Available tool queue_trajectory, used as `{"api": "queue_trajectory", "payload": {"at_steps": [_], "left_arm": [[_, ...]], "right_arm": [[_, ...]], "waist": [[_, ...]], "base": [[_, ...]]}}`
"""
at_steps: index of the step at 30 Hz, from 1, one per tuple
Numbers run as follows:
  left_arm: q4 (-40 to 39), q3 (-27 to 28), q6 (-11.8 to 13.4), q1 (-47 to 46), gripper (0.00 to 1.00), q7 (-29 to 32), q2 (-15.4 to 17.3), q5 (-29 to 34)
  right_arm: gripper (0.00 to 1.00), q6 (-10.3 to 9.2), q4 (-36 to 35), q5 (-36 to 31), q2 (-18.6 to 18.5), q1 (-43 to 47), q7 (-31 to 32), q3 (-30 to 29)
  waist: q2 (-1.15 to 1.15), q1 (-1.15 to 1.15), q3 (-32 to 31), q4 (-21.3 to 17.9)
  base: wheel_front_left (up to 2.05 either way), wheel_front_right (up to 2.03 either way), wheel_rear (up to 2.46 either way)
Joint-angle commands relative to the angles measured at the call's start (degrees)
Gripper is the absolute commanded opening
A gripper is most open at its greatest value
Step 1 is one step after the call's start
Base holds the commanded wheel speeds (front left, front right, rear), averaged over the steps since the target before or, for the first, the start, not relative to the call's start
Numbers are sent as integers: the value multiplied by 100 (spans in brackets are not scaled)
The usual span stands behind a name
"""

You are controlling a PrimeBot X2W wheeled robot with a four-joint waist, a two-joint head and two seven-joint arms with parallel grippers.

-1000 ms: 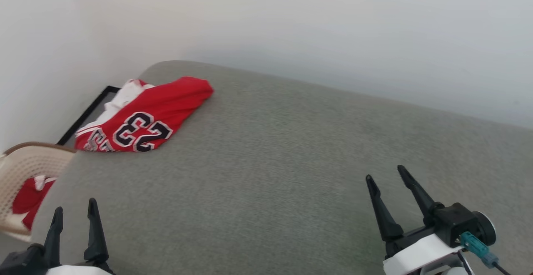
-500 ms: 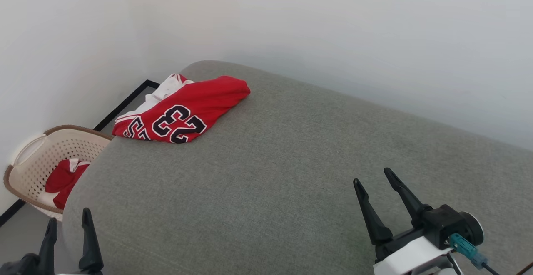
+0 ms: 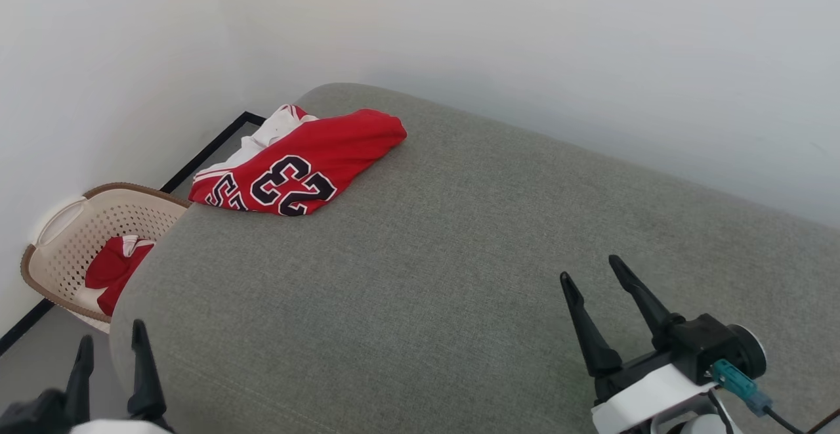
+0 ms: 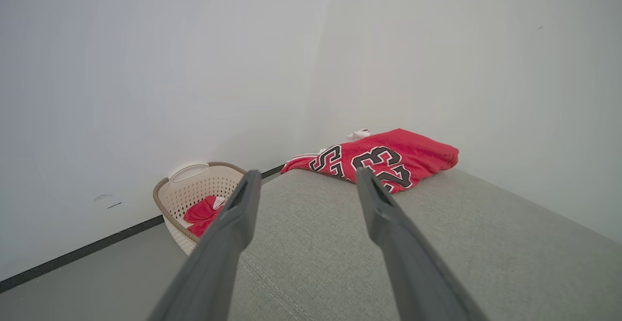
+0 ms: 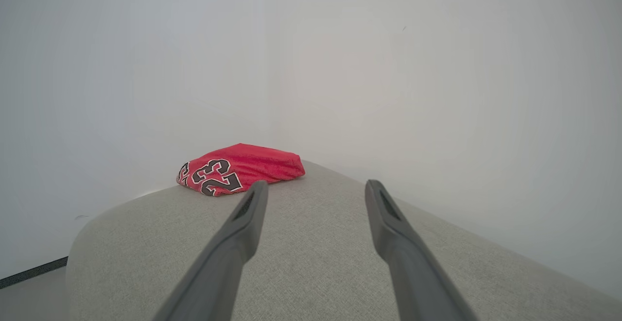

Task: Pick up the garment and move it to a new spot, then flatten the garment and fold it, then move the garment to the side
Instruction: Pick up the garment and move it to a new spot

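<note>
**Red jersey [image 3: 298, 158] lying bundled at the far left corner of the grey cushion [image 3: 459, 257]**

So we're looking at a red top that's sitting folded over into a compact bundle. A black "23" with white outlines is facing up, reading upside down from the head view, and part of more black lettering is showing beside it. White fabric and striped trim are poking out at its far edge, right where the cushion is rounding off toward the wall [image 3: 525, 40].

Counting it up, we're seeing:
- one jersey on the cushion
- one cream perforated basket [image 3: 59, 237] standing on the floor beside the cushion
- one red-and-white cloth [image 3: 118, 270] lying inside the basket
- two grippers

The left gripper [image 3: 111, 335] is hanging at the cushion's near left edge and the right gripper [image 3: 590, 270] is hovering over its near right. Both have their fingers spread with nothing between them, and both are well apart from the jersey.

Versus a second ago, the head camera is pointing differently, so the basket is now showing almost whole. The jersey is keeping the same pose.
</note>
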Motion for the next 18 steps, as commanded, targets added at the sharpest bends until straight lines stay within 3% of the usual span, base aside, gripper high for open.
{"api": "queue_trajectory", "payload": {"at_steps": [1, 9, 18], "left_arm": [[53, -34, -7, -128, 100, -2, 35, 58], [479, -142, 3, -842, 100, 311, 149, -114], [1451, -475, -15, -2192, 100, 424, 704, -335]], "right_arm": [[100, 0, 2, 1, -17, -39, -32, -29], [100, 0, -62, -80, -28, 128, -33, -236], [100, 0, -243, -225, -224, -1, -32, -321]], "waist": [[0, 0, 10, 6], [0, 0, 51, 25], [0, 0, 552, -385]], "base": [[0, 0, 0], [0, 0, 0], [0, 0, 0]]}}
